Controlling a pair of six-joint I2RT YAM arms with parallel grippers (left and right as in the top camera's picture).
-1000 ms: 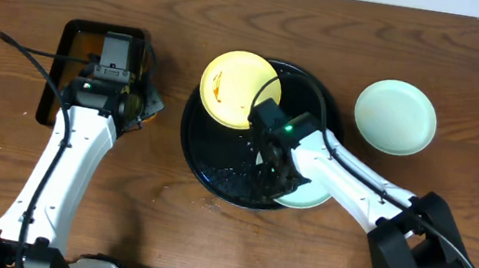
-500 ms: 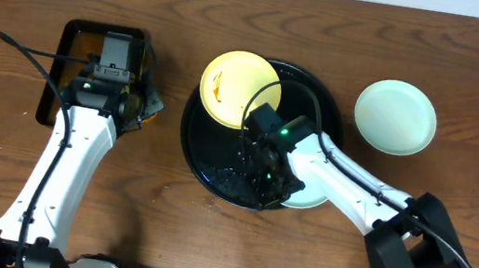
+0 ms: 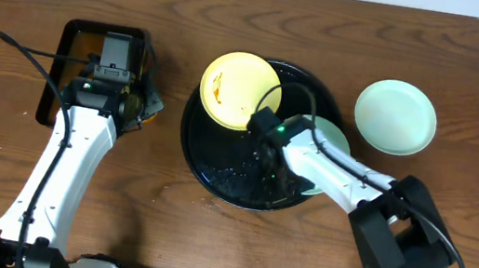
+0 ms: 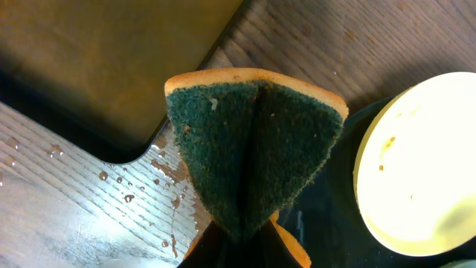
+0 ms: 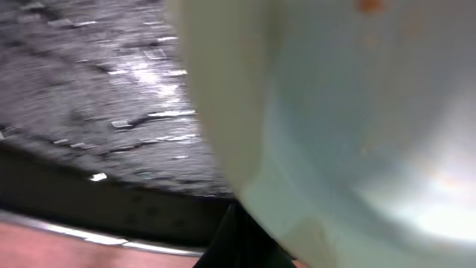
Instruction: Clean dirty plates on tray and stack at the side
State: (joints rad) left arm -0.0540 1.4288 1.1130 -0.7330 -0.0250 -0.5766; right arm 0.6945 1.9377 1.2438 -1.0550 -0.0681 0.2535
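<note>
My right gripper (image 3: 282, 179) is over the round black tray (image 3: 209, 153), shut on the rim of a pale mint-white plate (image 3: 321, 144) that it holds tilted above the tray's right side. In the right wrist view that plate (image 5: 349, 126) fills the right half of the frame, with orange specks near its top; the gripper (image 5: 253, 240) pinches its lower edge. A pale yellow plate (image 3: 240, 89) with a sauce smear rests on the tray's upper left. Another mint-white plate (image 3: 396, 117) lies on the table at the right. My left gripper (image 3: 144, 107) is shut on a folded green and orange sponge (image 4: 253, 149).
A rectangular black tray (image 3: 74, 40) with brownish liquid sits at the left, under my left wrist. Water drops lie on the wood beside it (image 4: 126, 197). The round tray's floor (image 5: 111, 82) is wet. The yellow plate (image 4: 416, 164) shows at the right of the left wrist view.
My right gripper has swung the mint-white plate from the tray's lower right up toward the tray's right middle, with the plate now tilted. The left arm has not moved.
</note>
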